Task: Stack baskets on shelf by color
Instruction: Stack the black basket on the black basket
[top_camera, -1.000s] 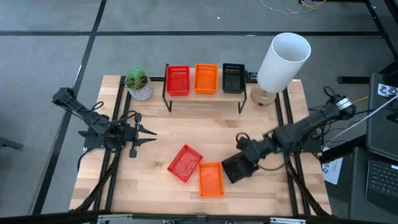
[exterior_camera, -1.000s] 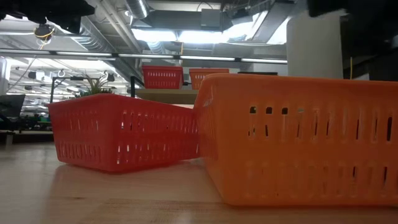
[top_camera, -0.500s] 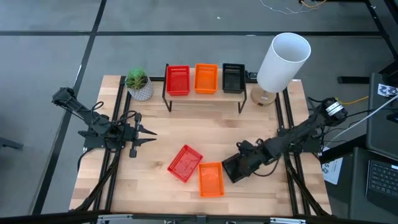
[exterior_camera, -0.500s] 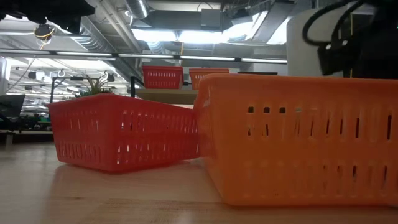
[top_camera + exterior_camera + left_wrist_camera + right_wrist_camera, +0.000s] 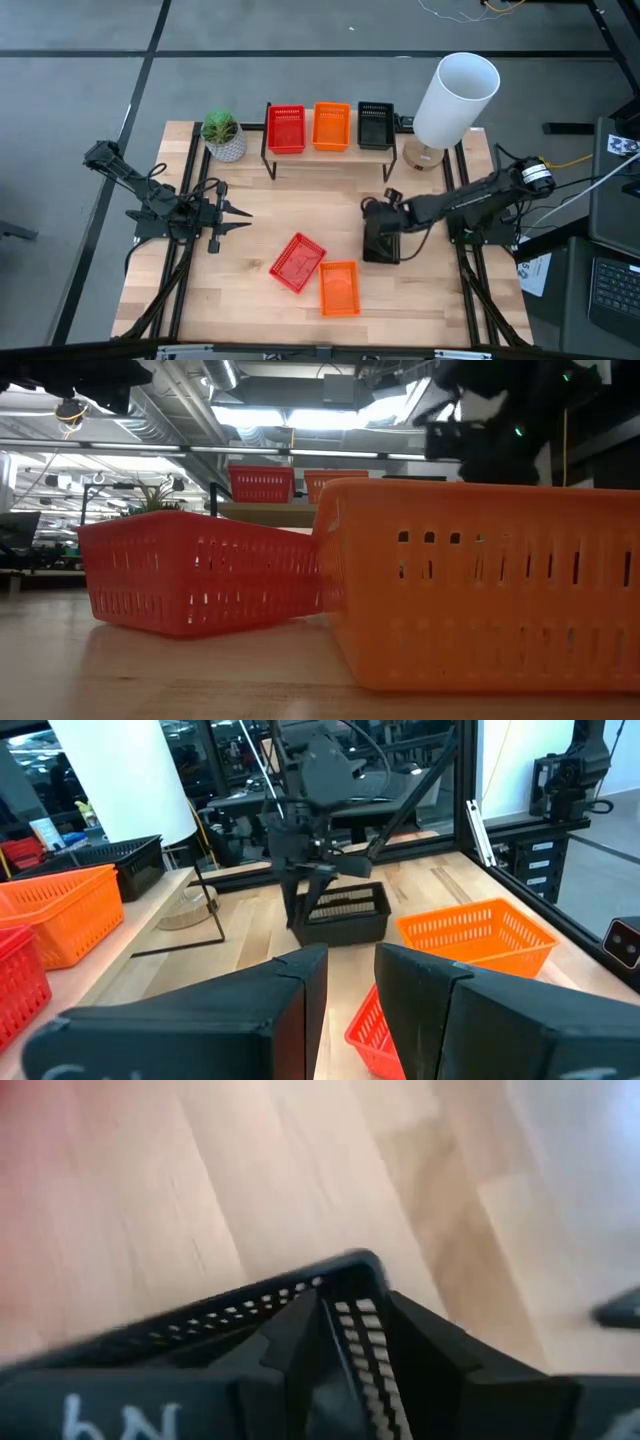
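At the left of the high view, the left end effector [image 5: 232, 212] was parked over the tabletop [image 5: 250, 310] with its fingers slightly parted and nothing held. Left of centre in the lower part of that view, a red basket [image 5: 297, 262] lay askew, touching an orange basket [image 5: 338, 287] just to its right. At the top centre, the shelf [image 5: 330, 152] carried red [image 5: 286, 129], orange [image 5: 332, 126] and black baskets [image 5: 376, 124] side by side. Right of centre, the right end effector [image 5: 378, 222] was open around the wall of a loose black basket [image 5: 381, 243], one finger inside the mesh and one outside, as the right wrist view showed. To carry this step out well, it was judged that the basket should be kept level, lifted clear of the shelf's front edge, lined up squarely over the black one at the shelf's right end, and lowered until nested before being released.
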You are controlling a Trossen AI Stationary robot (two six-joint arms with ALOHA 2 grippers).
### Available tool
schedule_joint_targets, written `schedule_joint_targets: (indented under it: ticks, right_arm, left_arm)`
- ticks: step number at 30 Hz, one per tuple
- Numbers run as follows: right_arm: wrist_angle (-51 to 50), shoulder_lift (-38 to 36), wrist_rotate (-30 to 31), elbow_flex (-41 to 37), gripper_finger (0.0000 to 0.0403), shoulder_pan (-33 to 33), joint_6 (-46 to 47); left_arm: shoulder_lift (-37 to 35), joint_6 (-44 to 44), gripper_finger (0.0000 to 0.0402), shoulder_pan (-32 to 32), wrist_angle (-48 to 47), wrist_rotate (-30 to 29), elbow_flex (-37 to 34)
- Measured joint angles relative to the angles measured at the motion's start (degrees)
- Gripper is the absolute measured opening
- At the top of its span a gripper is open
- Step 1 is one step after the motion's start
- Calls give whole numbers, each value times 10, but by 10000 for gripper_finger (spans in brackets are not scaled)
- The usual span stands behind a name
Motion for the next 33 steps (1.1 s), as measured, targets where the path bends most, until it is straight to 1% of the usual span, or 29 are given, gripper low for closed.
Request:
schedule_joint_targets:
  ticks: [2, 5, 9, 12, 15, 19, 22, 33]
  right_arm:
    - [-10, 0, -12, 27, 119, -3, -1]
    - [-41, -3, -57, 73, 119, 10, 2]
    - [-41, -4, -131, 115, 119, 54, -1]
    - [-54, -3, -151, 116, 119, 98, 5]
    - [-73, -3, -143, 116, 119, 145, 32]
    - [-93, -3, -70, 116, 119, 192, 42]
    - [-115, 5, -40, 116, 119, 213, 42]
    - [-125, 87, -44, 115, 119, 219, 45]
  left_arm:
    - [0, 0, 80, 0, 0, 0, 0]
    - [0, 0, 80, 0, 0, 0, 0]
    - [0, 0, 80, 0, 0, 0, 0]
    - [0, 0, 80, 0, -3, 0, 0]
    - [0, 0, 80, 0, -4, 0, 0]
    - [0, 0, 80, 0, -4, 0, 0]
    - [0, -2, 80, 0, -4, 0, 0]
    - [0, -16, 80, 0, -12, 0, 0]
